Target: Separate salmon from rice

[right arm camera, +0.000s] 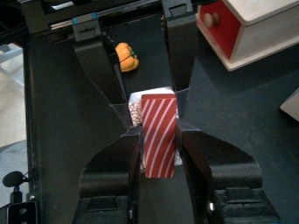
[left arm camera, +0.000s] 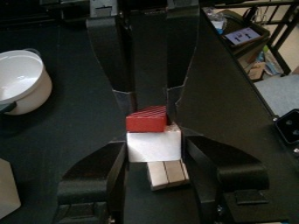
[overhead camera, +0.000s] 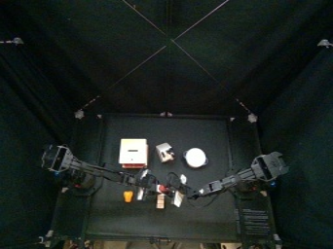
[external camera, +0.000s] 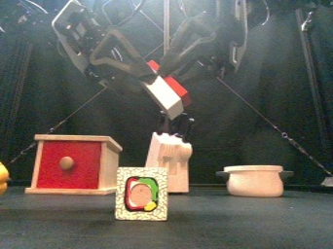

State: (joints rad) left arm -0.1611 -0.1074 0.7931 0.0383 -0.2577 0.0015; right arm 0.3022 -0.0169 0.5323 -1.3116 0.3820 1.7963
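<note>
Front view headline: sushi held aloft between both grippers, pull line runs arm to arm

Front view shows the toy sushi lifted well clear of the table, above the middle of the scene, tilted, with the red salmon (external camera: 170, 86) lying against the white rice (external camera: 159, 95). Both arms meet at it from left and right.

The right gripper (right arm camera: 158, 140) is pinched on the striped salmon strip, which runs lengthwise straight out from its jaws, and the rice shows just beyond the strip's far end. The left gripper (left arm camera: 152, 150) is pressed onto the white rice block, with the salmon on the side away from that wrist. So each piece lies nearer its own arm, and the seam sits between the two grippers — that is the relation the coming move depends on. My judgement is that drawing the arms apart, left to the left and right to the right, should part the pieces. A slanted pull risks one slipping from its pinch.

Below stand a red-fronted box (external camera: 72, 165) at left, a toy sushi roll block near the front and a white bowl (external camera: 254, 181) at right — all well clear.
</note>
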